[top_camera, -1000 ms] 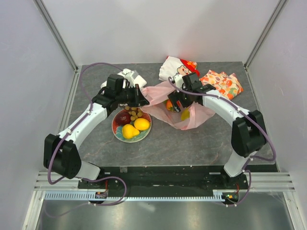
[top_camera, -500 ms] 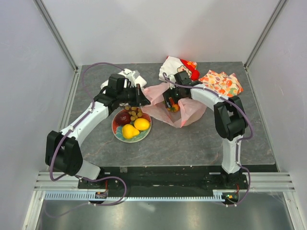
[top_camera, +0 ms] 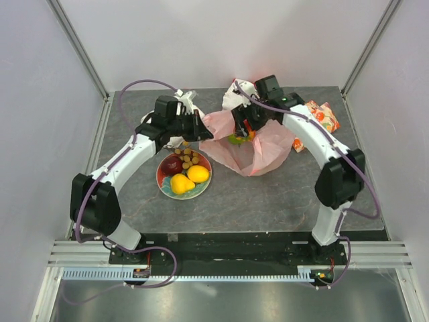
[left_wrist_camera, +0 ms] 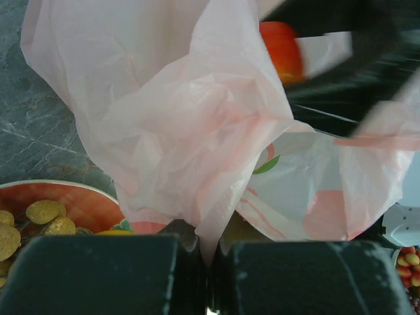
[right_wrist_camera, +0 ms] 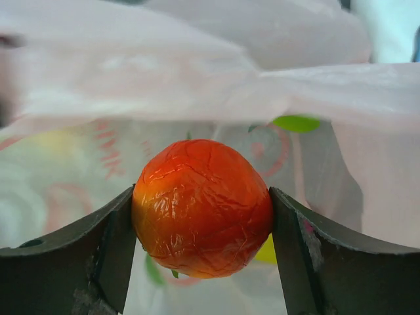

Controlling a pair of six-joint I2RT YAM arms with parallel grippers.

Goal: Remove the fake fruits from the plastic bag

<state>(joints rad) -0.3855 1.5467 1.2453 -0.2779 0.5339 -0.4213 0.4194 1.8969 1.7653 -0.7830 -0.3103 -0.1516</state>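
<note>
Wrist views only: right gripper [right_wrist_camera: 203,252] clamps orange [right_wrist_camera: 202,207], left gripper [left_wrist_camera: 209,259] pinches bag [left_wrist_camera: 177,131]

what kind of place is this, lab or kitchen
Likely a robot lab cell, not a kitchen: white panels in aluminium framing box in the grey table, two arms are bolted to a rail at its edge, and the right gripper holds a fake orange.

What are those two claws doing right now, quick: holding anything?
Left gripper: closed, pinching a fold of the plastic bag.
Right gripper: closed on an orange fruit.
</note>
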